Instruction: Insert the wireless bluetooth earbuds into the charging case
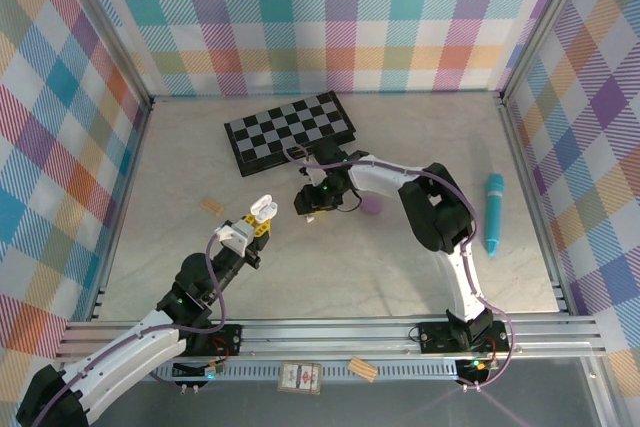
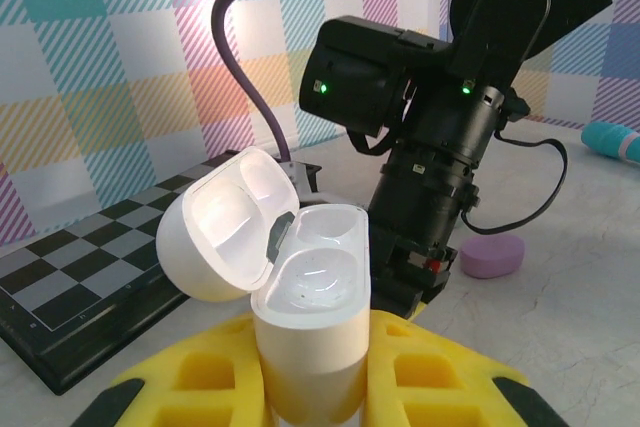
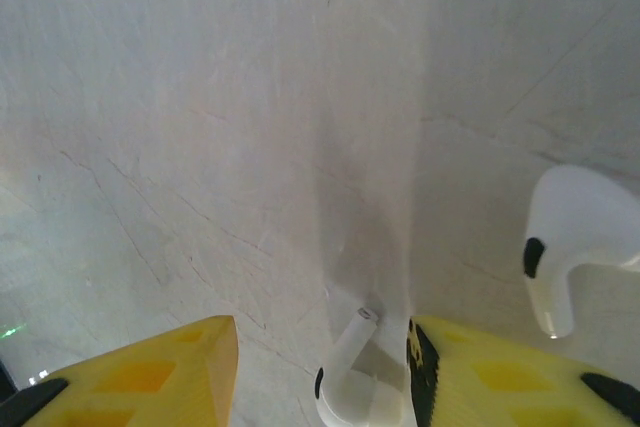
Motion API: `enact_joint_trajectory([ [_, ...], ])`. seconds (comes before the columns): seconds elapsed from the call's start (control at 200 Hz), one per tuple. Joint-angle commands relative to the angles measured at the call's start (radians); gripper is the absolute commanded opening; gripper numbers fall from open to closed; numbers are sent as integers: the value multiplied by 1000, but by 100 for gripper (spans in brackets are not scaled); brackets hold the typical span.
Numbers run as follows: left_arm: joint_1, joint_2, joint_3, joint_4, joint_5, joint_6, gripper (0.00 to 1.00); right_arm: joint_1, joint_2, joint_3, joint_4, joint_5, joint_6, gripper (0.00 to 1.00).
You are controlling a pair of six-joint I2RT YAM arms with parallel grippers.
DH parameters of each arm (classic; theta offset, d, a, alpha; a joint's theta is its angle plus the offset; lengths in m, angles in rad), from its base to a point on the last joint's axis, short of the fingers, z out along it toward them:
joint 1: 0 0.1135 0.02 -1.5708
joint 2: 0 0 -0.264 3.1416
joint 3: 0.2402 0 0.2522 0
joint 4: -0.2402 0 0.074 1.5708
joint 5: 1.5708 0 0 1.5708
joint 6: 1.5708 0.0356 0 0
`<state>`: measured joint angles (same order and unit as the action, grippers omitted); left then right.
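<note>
Overhead, the left gripper point(image 1: 250, 230) is raised above the table point(image 1: 330, 277) near its middle, clamped on a white case point(image 1: 262, 210) whose lid hangs open. Just to its right, the right gripper point(image 1: 312, 205) points down at the tabletop, close in front of a checkerboard point(image 1: 290, 132). A small purple piece point(image 1: 371, 205) lies beside that gripper, and a teal object point(image 1: 494, 212) lies well off to the right.

From the left wrist, the white case point(image 2: 305, 297) stands upright, pinched at its lower body between the yellow fingers point(image 2: 440, 382). Its lid is swung back to the left and its glossy wells face up. Behind it stands the black wrist of the right arm point(image 2: 430, 147), with the purple piece point(image 2: 491, 255) on the table beside it (whether it is a lid or a case cannot be told).

From the right wrist, the right gripper point(image 3: 322, 332) hangs low over the pale surface with its jaws partly apart. One white earbud point(image 3: 350, 382) lies between the yellow fingers point(image 3: 150, 372), just beside the finger at the right of the view and apart from the other, so nothing is gripped. A second earbud point(image 3: 575, 232) lies outside the jaws, further right.
</note>
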<state>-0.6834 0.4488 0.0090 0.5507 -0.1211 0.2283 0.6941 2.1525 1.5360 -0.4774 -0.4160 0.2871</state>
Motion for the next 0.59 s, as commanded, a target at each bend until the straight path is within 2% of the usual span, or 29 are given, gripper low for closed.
enact_joint_trajectory([
  [0.0,8,-4,8,18,12,6,10,7,-21,-25,-10,-71,-11,48],
  [0.435,8,-15,11,12,18,6,10,36,-172,-195,37,-139,-34,47],
  [0.59,8,-23,16,5,23,7,10,41,-232,-250,52,-88,-32,49],
])
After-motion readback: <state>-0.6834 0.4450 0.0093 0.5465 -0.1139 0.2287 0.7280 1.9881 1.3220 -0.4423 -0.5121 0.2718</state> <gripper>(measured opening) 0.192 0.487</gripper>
